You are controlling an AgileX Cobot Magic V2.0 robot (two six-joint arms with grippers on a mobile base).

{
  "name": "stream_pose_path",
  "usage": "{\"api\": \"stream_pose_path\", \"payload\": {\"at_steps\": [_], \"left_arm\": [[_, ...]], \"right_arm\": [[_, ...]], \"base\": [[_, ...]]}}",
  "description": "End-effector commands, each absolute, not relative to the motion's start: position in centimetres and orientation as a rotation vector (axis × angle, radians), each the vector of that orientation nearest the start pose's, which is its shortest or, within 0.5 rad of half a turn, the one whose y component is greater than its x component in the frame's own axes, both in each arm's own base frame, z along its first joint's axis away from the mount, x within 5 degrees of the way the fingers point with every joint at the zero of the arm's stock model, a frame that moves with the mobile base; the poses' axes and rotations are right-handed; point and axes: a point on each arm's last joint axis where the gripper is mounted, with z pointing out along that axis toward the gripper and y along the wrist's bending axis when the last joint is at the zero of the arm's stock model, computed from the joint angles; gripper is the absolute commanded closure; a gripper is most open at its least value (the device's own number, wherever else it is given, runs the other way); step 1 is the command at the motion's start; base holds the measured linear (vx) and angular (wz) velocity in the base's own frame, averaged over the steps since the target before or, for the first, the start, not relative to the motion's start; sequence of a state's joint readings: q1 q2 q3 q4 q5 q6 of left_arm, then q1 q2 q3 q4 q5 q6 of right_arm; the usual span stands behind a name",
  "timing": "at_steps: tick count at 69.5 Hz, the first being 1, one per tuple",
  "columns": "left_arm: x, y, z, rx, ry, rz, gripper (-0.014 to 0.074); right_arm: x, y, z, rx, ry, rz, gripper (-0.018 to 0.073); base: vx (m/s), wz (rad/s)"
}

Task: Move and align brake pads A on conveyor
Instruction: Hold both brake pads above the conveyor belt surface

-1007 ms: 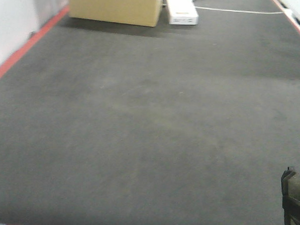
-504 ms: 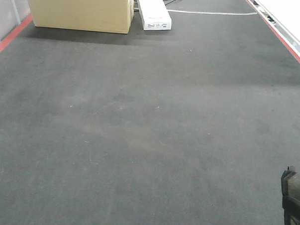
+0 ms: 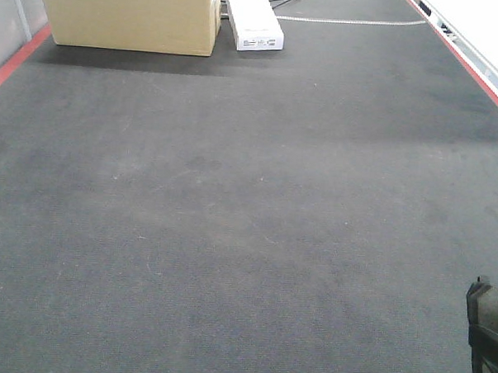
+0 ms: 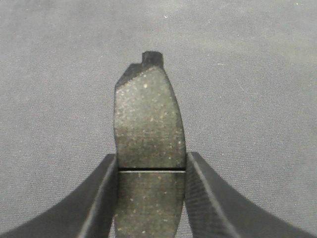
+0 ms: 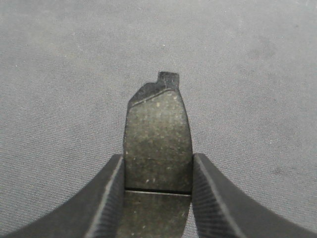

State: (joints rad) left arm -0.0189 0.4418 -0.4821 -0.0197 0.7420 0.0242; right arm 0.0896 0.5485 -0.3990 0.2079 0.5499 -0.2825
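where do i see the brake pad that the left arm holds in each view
Front view: not in it; only the conveyor, with a cardboard box and a long white box at its far end, and the right gripper with its pad at the lower right edge.
Left wrist view: the brake pad is dead centre, tab at the top, clamped between the jaws of the left gripper.
Right wrist view: not in it; the right gripper clamps a second pad.
Shared landmark: the conveyor's charcoal fabric is the background in all three.

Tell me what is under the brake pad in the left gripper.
Around the brake pad only bare conveyor shows. The patch directly beneath it is covered by the pad and fingers.
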Motion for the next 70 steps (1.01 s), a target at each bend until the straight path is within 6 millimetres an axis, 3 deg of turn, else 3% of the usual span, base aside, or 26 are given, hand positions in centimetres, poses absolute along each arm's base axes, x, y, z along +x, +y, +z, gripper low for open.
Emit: {"api": "stream_pose_path", "payload": {"at_steps": [1,53,70], "left_arm": [[8.7,-0.4,29.5,0.040,2.076,-0.031,0.0475],[8.7,-0.4,29.6,0.037,2.067,-0.033,0.0475],[9.3,-1.4,29.7,0.065,2.066,-0.179,0.0470]], "right_arm": [[10.9,1.8,27.4,-0.249,2.049,0.096,0.0490],[10.9,1.8,27.4,-0.249,2.049,0.096,0.0490],[10.9,1.8,27.4,-0.249,2.049,0.096,0.0490]], "base": [[0.00,0.00],[0.00,0.00],[0.00,0.00]]}}
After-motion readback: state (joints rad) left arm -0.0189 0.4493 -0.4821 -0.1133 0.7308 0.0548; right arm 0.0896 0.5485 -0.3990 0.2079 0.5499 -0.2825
